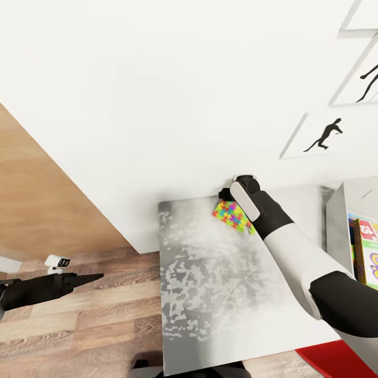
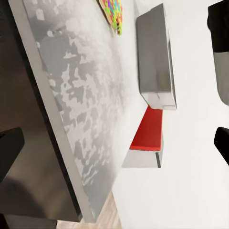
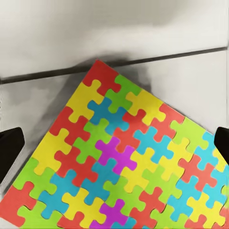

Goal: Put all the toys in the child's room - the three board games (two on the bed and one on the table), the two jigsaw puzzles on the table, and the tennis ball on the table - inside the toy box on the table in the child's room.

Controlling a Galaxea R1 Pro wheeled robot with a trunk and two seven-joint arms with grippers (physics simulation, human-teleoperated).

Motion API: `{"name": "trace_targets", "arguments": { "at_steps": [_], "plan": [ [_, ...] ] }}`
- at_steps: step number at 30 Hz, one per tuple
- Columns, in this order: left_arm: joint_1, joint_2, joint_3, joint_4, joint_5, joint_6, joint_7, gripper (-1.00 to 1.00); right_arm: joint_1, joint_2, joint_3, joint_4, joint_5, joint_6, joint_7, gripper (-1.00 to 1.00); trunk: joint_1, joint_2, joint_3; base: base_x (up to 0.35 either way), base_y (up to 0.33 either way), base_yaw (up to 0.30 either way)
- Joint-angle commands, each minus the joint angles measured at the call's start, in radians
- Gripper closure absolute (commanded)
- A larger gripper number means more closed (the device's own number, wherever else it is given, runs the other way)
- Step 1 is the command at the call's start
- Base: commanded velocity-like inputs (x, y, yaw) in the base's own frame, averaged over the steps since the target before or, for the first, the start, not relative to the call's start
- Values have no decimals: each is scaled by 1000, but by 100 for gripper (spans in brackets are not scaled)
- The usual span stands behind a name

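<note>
Right gripper (image 1: 231,195) hung jaws apart right over the puzzle (image 1: 231,216) at the desk's (image 1: 210,294) far edge, left gripper (image 1: 79,281) well off, state unclear.

Bright, even, perhaps slightly soft render.

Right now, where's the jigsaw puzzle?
In the head view the jigsaw puzzle lies flat at the table's far edge by the white wall, directly under the right gripper.
</note>
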Motion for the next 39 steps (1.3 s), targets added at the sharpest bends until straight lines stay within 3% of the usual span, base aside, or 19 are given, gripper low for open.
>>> {"name": "trace_targets", "arguments": {
  "at_steps": [1,39],
  "plan": [
    [0,0,0,0,0,11,-4,-100,-6,-1,3,-1,-11,1,-10,-100,0,-2,-3,0,0,0],
    [0,2,0,1,0,11,-4,-100,-60,-3,3,2,-13,6,-11,-100,0,-2,-66,0,0,0]
  ]
}}
